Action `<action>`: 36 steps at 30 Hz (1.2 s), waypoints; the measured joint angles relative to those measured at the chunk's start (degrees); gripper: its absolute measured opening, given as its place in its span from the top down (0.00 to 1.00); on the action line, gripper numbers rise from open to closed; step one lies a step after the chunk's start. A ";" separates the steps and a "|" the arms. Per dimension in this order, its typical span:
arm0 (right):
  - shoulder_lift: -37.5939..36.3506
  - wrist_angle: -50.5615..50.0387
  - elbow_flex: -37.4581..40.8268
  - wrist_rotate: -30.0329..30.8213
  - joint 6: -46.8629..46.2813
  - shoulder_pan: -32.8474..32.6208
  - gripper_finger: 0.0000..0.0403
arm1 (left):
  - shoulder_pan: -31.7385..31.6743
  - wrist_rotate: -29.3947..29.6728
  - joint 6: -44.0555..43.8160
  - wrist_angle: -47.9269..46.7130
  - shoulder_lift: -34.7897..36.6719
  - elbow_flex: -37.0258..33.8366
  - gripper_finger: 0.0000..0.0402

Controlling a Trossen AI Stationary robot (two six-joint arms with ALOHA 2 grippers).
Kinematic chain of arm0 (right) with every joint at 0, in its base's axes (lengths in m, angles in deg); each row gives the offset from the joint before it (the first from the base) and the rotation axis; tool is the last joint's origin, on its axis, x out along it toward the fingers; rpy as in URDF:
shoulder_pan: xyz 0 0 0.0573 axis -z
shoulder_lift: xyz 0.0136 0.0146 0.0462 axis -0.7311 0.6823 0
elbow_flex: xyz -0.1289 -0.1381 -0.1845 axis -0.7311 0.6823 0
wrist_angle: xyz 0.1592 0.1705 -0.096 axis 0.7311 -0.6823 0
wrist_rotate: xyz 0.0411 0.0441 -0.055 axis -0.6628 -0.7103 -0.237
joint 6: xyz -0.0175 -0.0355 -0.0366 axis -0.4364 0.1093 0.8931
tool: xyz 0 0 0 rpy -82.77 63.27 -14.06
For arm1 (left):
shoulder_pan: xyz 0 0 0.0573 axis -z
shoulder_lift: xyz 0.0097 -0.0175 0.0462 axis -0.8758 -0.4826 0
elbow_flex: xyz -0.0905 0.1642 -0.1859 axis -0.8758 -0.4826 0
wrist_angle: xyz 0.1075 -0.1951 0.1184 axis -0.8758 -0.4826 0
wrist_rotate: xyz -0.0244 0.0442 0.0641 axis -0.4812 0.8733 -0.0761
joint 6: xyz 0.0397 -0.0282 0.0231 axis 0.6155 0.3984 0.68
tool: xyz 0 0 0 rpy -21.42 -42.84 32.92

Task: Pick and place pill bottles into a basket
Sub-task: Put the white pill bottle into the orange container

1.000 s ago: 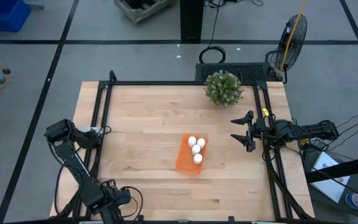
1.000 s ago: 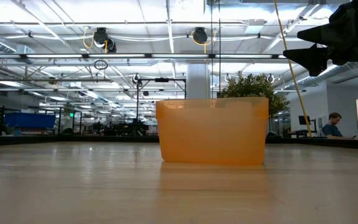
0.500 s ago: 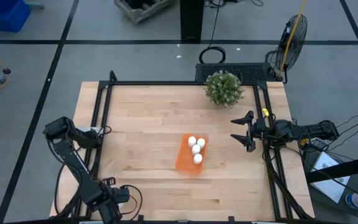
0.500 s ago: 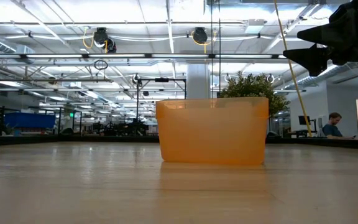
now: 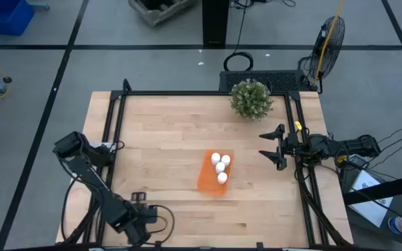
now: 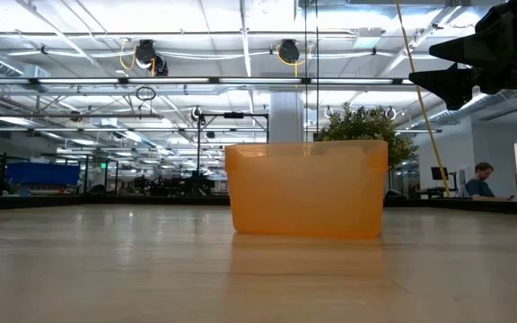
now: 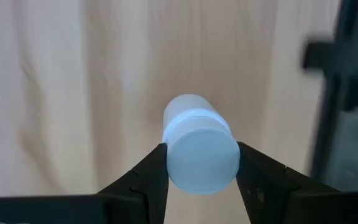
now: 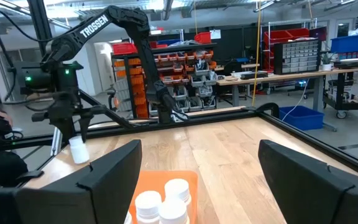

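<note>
The basket [image 5: 213,174] is a shallow orange tray on the table's middle, also seen in the low view as the basket [image 6: 308,188]. Several white pill bottles [image 5: 220,167] stand upright in it. My left gripper [image 5: 144,213] is over the table's near left corner, pointing down, shut on one more white pill bottle [image 7: 201,149]. In the right wrist view that bottle [image 8: 78,149] shows below the far-off left arm. My right gripper [image 5: 274,147] hovers open at the table's right edge, pointing level toward the basket. My left gripper pinches the bottle's capped upper end [image 7: 174,158] between its two fingers [image 7: 151,174], one on each side of the round cap. The fingers come from above, pointing down. The bottle hangs upright below them, its body pointing at the wood.
A green bushy plant [image 5: 250,98] stands at the table's far right. A black frame rail [image 5: 117,139] runs along the table's edges. Bare wood lies between my left gripper and the basket.
My left arm has swung along the near edge toward the table's right, and its wrist has rolled. The right arm, the basket and the bottles in it have kept still.
</note>
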 joint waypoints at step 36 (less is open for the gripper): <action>0.00 -0.03 0.00 0.00 0.01 -0.01 0.22 | -43.26 -3.68 63.57 4.08 -2.52 22.85 0.60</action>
